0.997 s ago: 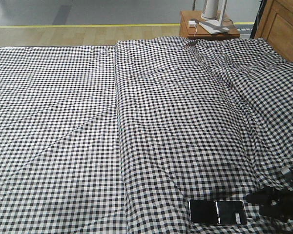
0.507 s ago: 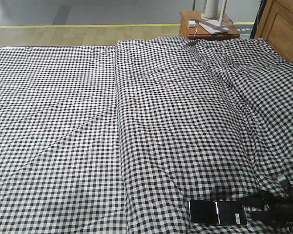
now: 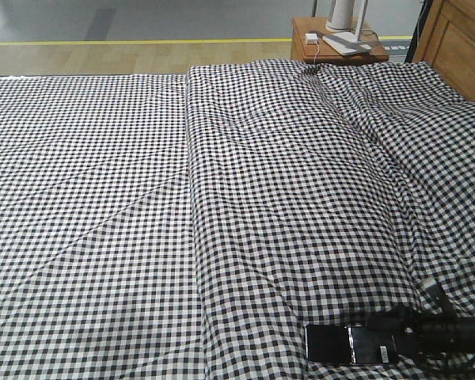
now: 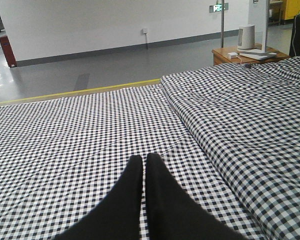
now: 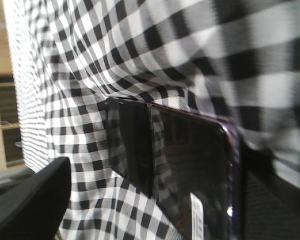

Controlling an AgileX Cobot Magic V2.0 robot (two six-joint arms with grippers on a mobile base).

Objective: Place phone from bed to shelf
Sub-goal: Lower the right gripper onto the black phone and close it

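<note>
Barely begun: the thin glossy black phone [image 3: 332,344] lies near-right on the black-and-white gingham bed [image 3: 142,198], the right gripper [image 3: 378,336] spread apart around its end; lifting and shelving remain.

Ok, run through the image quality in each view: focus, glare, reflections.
Front view: evenly lit and sharp, with the phone lying close to the bottom edge. Left wrist view: the shut left gripper is soft-edged up close, and the grey floor shows glare. Right wrist view: the bed cover is blurred and oversized, and the phone's glossy face mirrors the checks.
</note>
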